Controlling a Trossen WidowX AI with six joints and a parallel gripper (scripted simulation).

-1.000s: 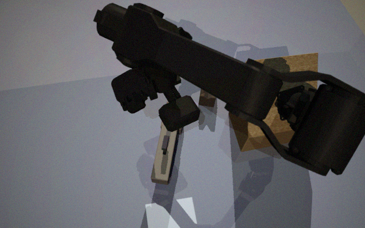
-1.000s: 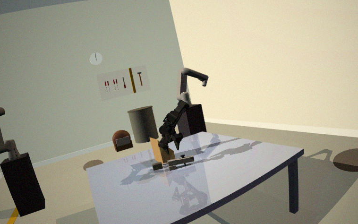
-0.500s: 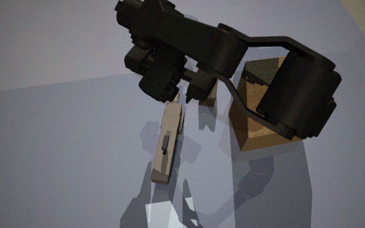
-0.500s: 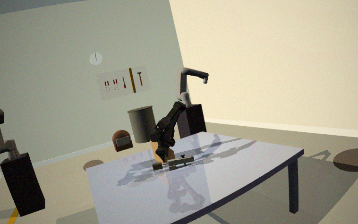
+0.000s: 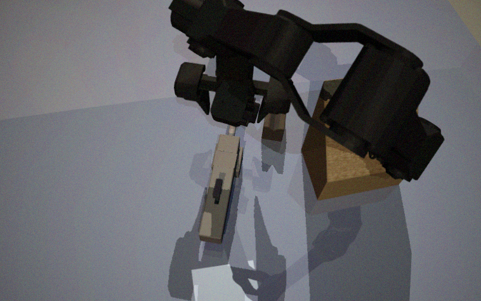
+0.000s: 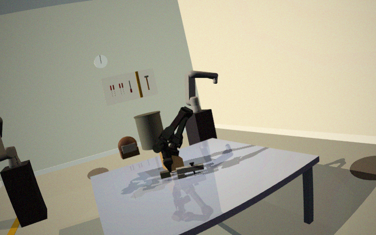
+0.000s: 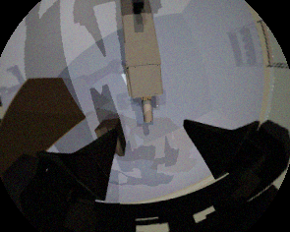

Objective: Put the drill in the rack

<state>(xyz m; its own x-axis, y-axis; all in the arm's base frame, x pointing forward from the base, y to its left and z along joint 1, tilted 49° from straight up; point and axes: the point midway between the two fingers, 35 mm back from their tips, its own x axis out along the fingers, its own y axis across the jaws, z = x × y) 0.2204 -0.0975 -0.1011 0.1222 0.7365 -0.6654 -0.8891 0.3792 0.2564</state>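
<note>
From overhead, the pale beige block (image 5: 223, 160) (image 6: 185, 170) (image 7: 143, 71) lies lengthwise, with the dark key (image 5: 217, 190) (image 6: 191, 163) (image 7: 139, 7) on its upper face. The drill (image 5: 231, 130) (image 7: 147, 110) shows as a short pinkish rod standing out of the block's end nearer the hand. The gripper (image 5: 233, 116) (image 6: 170, 171) (image 7: 151, 127) has its fingers spread well apart, nothing between them; its dark body covers the ground just past the rod. The small grooved rack (image 5: 274, 129) (image 6: 165, 174) (image 7: 106, 127) sits near the rod, partly under one finger in this view. Farther to that side is the big wooden block (image 5: 347, 160) (image 6: 177, 162) (image 7: 39, 110), partly covered by the black arm (image 5: 250, 33) (image 6: 174, 128).

Across the room, the exterior view has the arm reaching down to the table (image 6: 242, 186), the fingertips low, near the drill end of the beige block. The rod itself is too small to make out well. The rack sits just beyond that end, and the wooden block stands behind. The key rises above the beige block's top.

Down at the wrist, the open fingers come in from either side, and the drill's free end appears in the gap between their tips, pointing toward the hand. Whether either finger touches it or the rack, I cannot tell. The rest of the drill is hidden in the beige block.
</note>
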